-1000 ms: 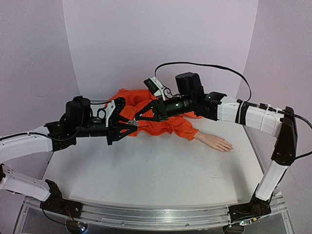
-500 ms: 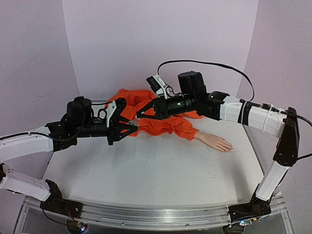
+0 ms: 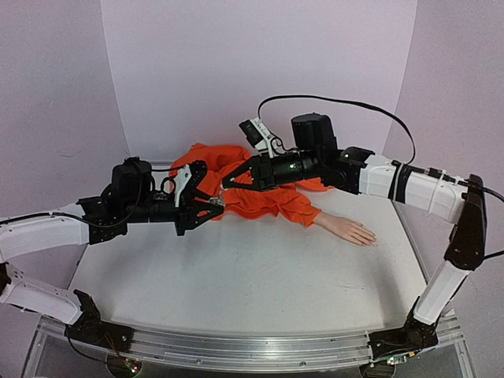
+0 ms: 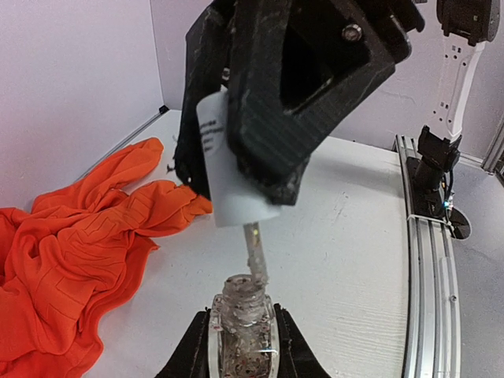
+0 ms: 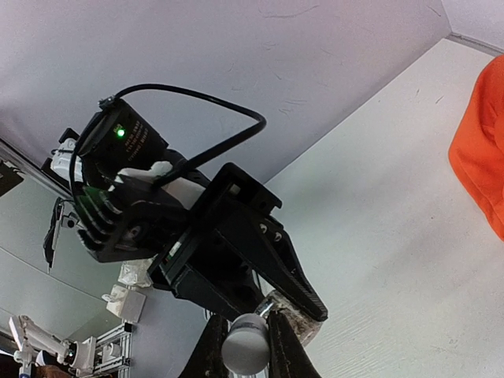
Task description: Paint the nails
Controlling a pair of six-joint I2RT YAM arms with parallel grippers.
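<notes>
A pale mannequin hand lies palm down on the table at the right, coming out of an orange sleeve. Its nails are too small to make out. My left gripper is shut on a small clear glitter bottle, held upright above the table. My right gripper is shut on the white cap. The cap hangs just over the bottle's neck, and its brush stem still reaches down into the bottle. Both grippers hover left of the sleeve, well away from the hand.
Crumpled orange cloth spreads over the back left of the white table. Lilac walls close in the back and sides. An aluminium rail runs along the table's near edge.
My right gripper has risen a little and shifted right, lifting the cap off the bottle. The left gripper and bottle have barely moved. The hand lies as before.
</notes>
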